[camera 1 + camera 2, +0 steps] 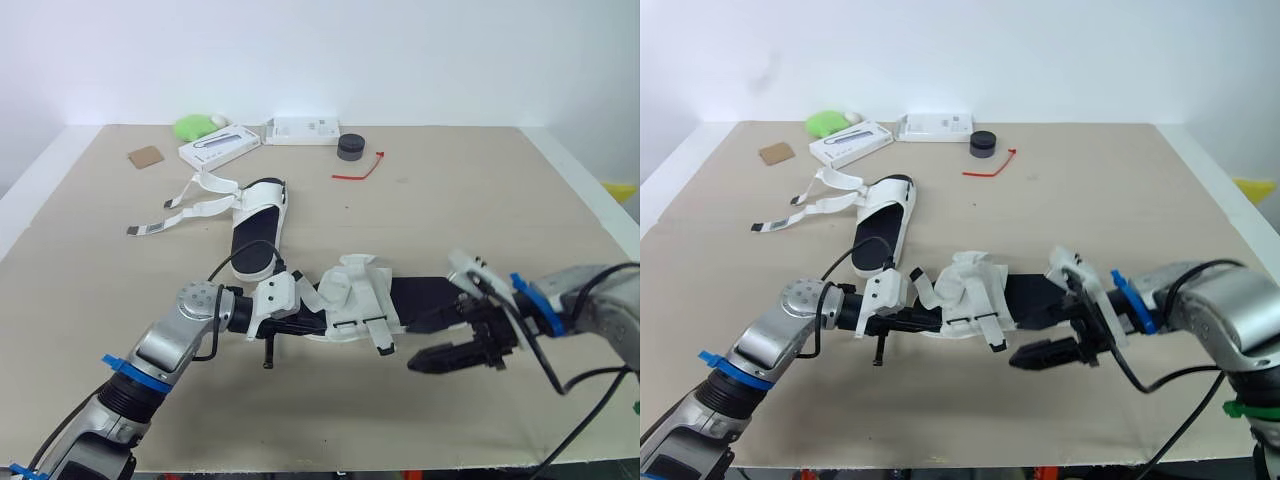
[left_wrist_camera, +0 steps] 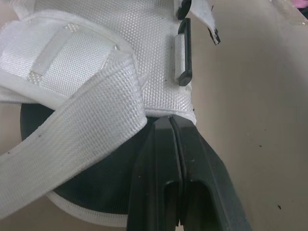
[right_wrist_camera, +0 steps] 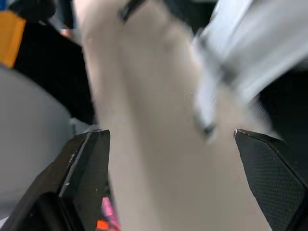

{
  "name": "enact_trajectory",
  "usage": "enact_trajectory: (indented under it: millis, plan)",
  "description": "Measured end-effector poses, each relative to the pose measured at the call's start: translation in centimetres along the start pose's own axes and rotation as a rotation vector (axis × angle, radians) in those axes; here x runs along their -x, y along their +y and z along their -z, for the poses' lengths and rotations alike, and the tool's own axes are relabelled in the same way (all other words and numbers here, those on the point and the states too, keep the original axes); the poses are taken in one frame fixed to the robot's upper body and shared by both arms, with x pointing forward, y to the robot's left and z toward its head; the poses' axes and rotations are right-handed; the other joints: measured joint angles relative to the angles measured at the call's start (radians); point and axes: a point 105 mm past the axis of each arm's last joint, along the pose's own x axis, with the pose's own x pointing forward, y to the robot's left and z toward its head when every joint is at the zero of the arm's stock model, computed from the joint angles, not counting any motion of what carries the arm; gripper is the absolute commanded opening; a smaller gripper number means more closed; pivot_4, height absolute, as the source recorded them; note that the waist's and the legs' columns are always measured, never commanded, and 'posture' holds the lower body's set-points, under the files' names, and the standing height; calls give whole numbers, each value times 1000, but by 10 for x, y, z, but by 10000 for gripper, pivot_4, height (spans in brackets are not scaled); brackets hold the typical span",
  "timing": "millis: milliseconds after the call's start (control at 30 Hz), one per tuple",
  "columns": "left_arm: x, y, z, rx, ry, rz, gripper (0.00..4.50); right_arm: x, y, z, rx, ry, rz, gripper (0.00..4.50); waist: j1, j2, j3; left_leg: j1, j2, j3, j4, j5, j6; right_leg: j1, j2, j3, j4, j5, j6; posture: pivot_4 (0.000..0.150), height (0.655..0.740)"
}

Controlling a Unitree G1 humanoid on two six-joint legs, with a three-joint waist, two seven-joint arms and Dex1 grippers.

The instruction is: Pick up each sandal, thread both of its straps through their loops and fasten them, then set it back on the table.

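Observation:
The near sandal, with a black sole and white woven straps, lies at the table's front middle. My left gripper is shut on the sole edge at its left end; in the left wrist view the fingertips meet just under the white strap, beside a black loop. My right gripper is open at the sandal's right end, its fingers spread wide with nothing between them. A second sandal lies farther back on the left, its white straps loose on the table.
Along the table's back edge sit a green object, two white boxes, a black round object, a red tie and a brown card. Bare tabletop stretches to the right.

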Motion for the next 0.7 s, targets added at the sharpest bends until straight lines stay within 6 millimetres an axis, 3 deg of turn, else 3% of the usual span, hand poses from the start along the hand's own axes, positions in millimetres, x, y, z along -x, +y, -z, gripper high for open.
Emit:
enact_trajectory:
  millis: [167, 533, 567, 633, 700]
  plan:
    - [0, 1, 3, 12, 5, -1, 0, -11, -5, -3, 17, -45, 18, 44298, -1, 0, 0, 5, 1, 0, 0, 0, 0, 8, 2, 0, 0, 1, 1, 1500, 7400]
    - [0, 0, 2, 10, 4, 7, 0, -23, -14, -6, 36, -82, 57, 44298, -1, 0, 0, 4, 1, -2, 1, 0, -1, 8, 2, 0, -1, 0, 0, 1500, 7400]
    - [0, 0, 2, 11, 4, 7, 0, -27, -14, -6, 31, -89, 47, 38775, -1, 0, 0, 4, 1, -2, 1, 0, -1, 8, 3, 0, -1, 0, 0, 1500, 7400]
    - [0, 0, 2, 11, 4, 7, 0, -28, -14, -6, 30, -87, 42, 33269, -1, 0, 0, 4, 1, -2, 1, 0, -1, 8, 3, -1, -1, 0, 0, 1500, 7400]
    - [0, 0, 2, 11, 4, 7, 0, -31, -14, -4, 27, -78, 35, 24478, -1, 0, 0, 4, 1, -2, 1, 0, -1, 8, 3, -1, -1, 0, 0, 1500, 7400]
